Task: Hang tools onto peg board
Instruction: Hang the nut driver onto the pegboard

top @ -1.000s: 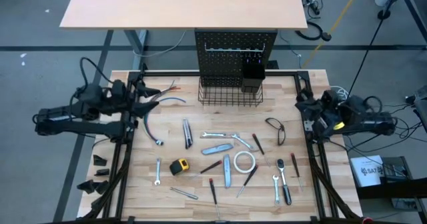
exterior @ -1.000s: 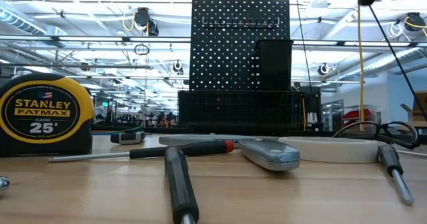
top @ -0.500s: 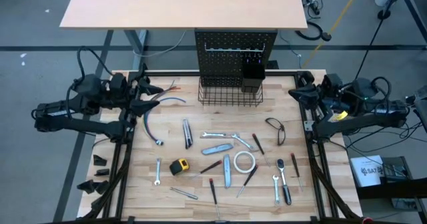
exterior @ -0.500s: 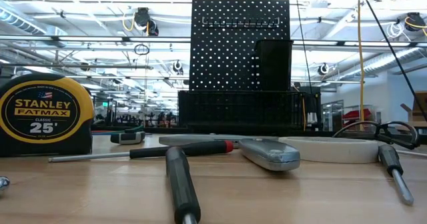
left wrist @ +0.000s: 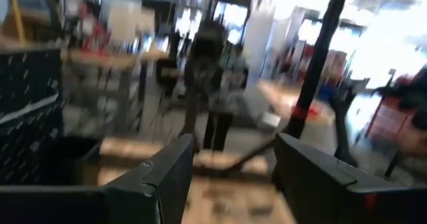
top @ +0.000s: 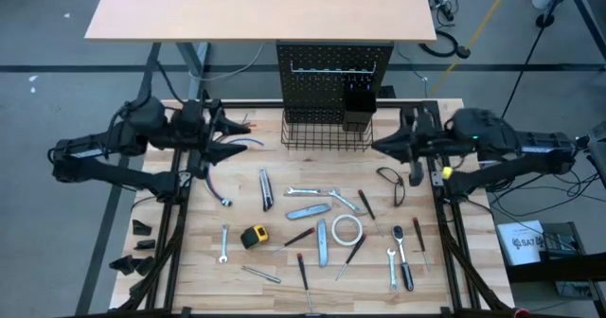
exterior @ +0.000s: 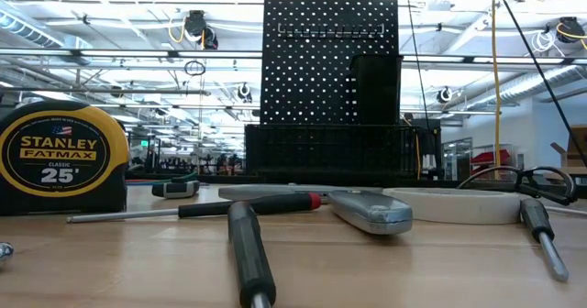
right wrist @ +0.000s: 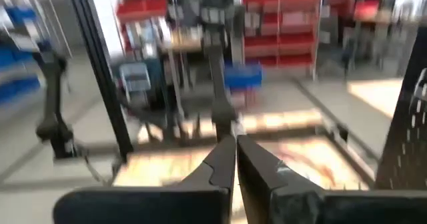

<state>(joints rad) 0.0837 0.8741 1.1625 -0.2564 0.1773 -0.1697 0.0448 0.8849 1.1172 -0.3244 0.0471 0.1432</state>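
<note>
Both your claws empty over the counter ends, tools loose, nothing hung.

Your left claw (top: 237, 138) sits parted and holding nothing over the left end of the wooden counter (top: 241, 271); your right claw (top: 383, 147) is pinched closed on nothing, just left of the black-framed glasses (top: 392, 184). The peg board (top: 334, 81) stands upright at the far middle edge, its wire basket (top: 327, 133) at its base. Tools lie flat mid-counter: yellow tape measure (top: 254, 236), white tape roll (top: 347, 229), grey utility knife (top: 309, 211), and a ratchet wrench (top: 403, 254) near the right side.
</note>
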